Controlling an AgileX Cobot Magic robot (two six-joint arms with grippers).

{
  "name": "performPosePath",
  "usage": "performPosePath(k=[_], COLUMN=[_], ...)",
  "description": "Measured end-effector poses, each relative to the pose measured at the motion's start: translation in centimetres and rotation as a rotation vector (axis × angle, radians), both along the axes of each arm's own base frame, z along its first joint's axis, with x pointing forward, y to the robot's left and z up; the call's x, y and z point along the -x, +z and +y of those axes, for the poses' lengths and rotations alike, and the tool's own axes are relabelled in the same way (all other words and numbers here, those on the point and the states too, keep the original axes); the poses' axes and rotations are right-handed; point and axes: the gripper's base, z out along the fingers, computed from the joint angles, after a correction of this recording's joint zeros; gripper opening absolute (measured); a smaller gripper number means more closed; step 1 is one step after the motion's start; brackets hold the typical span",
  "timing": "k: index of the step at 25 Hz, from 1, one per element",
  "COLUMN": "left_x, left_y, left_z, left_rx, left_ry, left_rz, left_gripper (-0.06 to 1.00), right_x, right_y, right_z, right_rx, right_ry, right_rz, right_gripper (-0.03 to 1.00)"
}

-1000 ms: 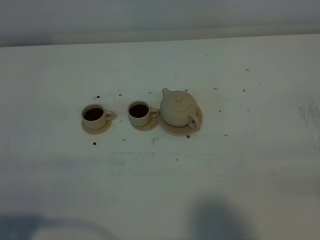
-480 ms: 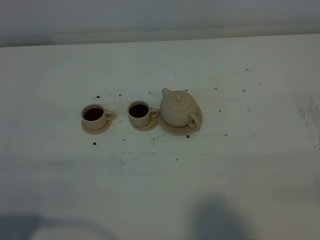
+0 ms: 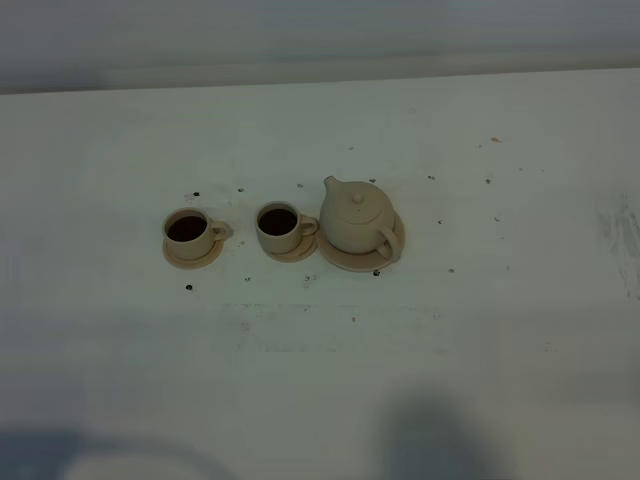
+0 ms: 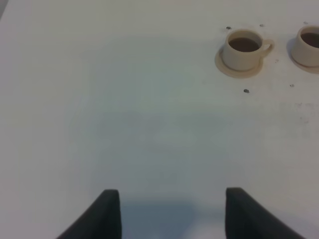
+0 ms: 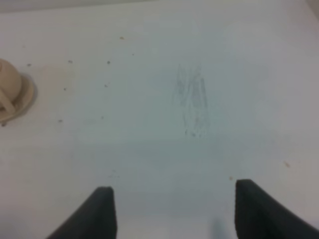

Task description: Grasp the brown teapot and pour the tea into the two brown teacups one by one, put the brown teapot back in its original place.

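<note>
Left pincer (image 4: 169, 211) wide apart, holding nothing, above bare white desk (image 3: 480, 350). Right pincer (image 5: 174, 211) wide apart too, holding nothing, above bare desk with some faint scratch marks. Neither pincer seen from the high camera.

Out past the left pincer: left teacup (image 4: 242, 47) on its small saucer (image 4: 238, 69), full of dark tea, handle toward the other cup. Middle teacup (image 4: 308, 44) just beside it, half cut off there. Only tiny dark specks (image 4: 246, 90) on the desk between pincer and cups. Nothing in the way.

Out past the right pincer: only a sliver of the brown teapot (image 5: 9, 84) at the side, well apart.

From high up: left teacup (image 3: 188, 231), middle teacup (image 3: 279, 226) and brown teapot (image 3: 356, 217) in one row across the desk. Teapot upright on the big saucer (image 3: 345, 262), lid on, spout toward the cups and a bit back, handle on the far side from them. Lots of open desk all around, back edge well behind.
</note>
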Motion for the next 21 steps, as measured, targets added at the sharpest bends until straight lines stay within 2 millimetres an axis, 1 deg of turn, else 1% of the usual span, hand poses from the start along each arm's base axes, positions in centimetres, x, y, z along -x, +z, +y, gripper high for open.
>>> performPosePath(k=[21], left_x=[0.0], left_y=[0.0], left_z=[0.0], left_rx=[0.001], left_ry=[0.001], left_rz=[0.0], left_gripper=[0.47], right_x=[0.0], right_y=[0.0], right_z=[0.02], right_rx=[-0.003], right_ry=[0.002], right_rz=[0.0], right_gripper=[0.54])
